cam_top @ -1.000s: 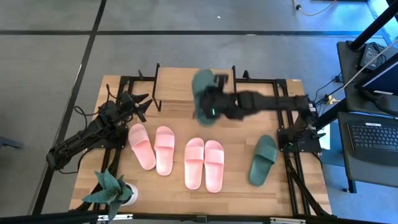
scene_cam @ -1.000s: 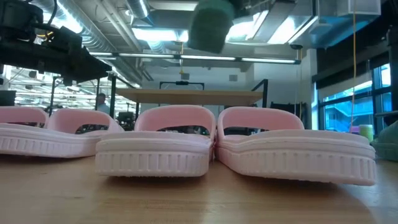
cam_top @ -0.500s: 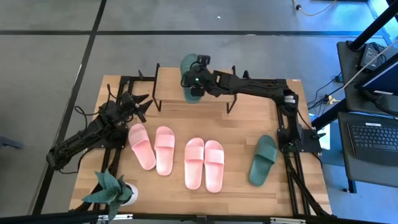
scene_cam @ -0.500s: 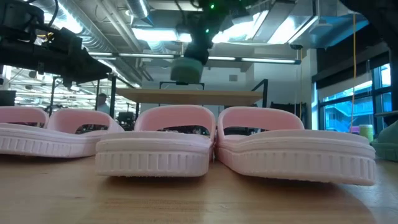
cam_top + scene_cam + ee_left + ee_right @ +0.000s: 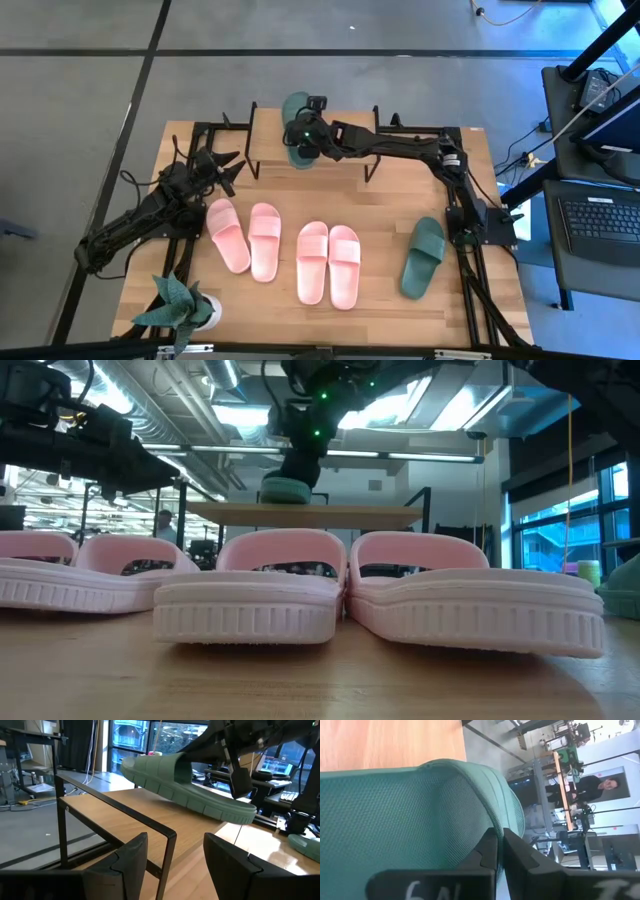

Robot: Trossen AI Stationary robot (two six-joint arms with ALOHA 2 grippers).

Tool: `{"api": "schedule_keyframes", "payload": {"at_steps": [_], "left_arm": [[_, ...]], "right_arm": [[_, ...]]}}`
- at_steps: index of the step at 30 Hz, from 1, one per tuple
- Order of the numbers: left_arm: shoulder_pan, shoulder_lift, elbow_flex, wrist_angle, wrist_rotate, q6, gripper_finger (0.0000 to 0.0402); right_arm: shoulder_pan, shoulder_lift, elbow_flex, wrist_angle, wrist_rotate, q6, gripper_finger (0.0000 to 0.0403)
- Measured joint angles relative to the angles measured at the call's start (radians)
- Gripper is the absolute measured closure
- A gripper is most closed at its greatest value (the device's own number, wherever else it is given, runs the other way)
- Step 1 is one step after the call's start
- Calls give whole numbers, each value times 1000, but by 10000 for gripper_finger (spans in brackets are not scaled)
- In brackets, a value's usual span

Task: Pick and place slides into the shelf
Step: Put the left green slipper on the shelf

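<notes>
High view: the right gripper [image 5: 305, 133] reaches across to the shelf [image 5: 270, 140] at the far edge of the surface [image 5: 380, 300] and is clenched on the strap of a dark green slide [image 5: 296, 125], which sits over the left half of the shelf's plank with its far end past the back edge. Below the shelf, four pink slides lie in a row in two pairs: a left pink pair [image 5: 243, 236] and a middle pink pair [image 5: 328, 262]. The second green slide [image 5: 422, 257] lies alone toward the right, just beside the right arm's base. The left gripper [image 5: 222, 170] waits near the shelf's left end, well clear of the held slide; this view does not settle how its fingers stand. A potted plant [image 5: 180, 305] stands at the near left corner.

Low view: the middle pink pair fills the foreground and hides most of the surface behind it. Over them the shelf plank [image 5: 310, 512] shows edge-on, with the green slide [image 5: 284, 490] at its top under the right arm. Whether the sole touches the plank I cannot tell here.

Left wrist view: the left gripper's fingers [image 5: 132, 855] stand apart, holding nothing. Beyond them the green slide [image 5: 185, 782] is tilted, one end up, over the plank's corner and black frame.

Right wrist view: the green strap [image 5: 410, 820] is pinched between the two dark fingers [image 5: 520, 860]; the plank shows beyond it. A person [image 5: 597, 785] stands far off in the room.
</notes>
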Motion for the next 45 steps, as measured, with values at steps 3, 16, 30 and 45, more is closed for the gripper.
{"api": "schedule_keyframes", "payload": {"at_steps": [3,16,30,45], "left_arm": [[0,0,0,0,0,0,216],[0,0,0,0,0,0,216],[0,0,0,0,0,0,216],[0,0,0,0,0,0,216]], "right_arm": [[0,7,0,4,1,2,388],[0,11,0,4,3,0,321],[0,11,0,4,3,0,297],[0,10,0,14,10,-3,212]]}}
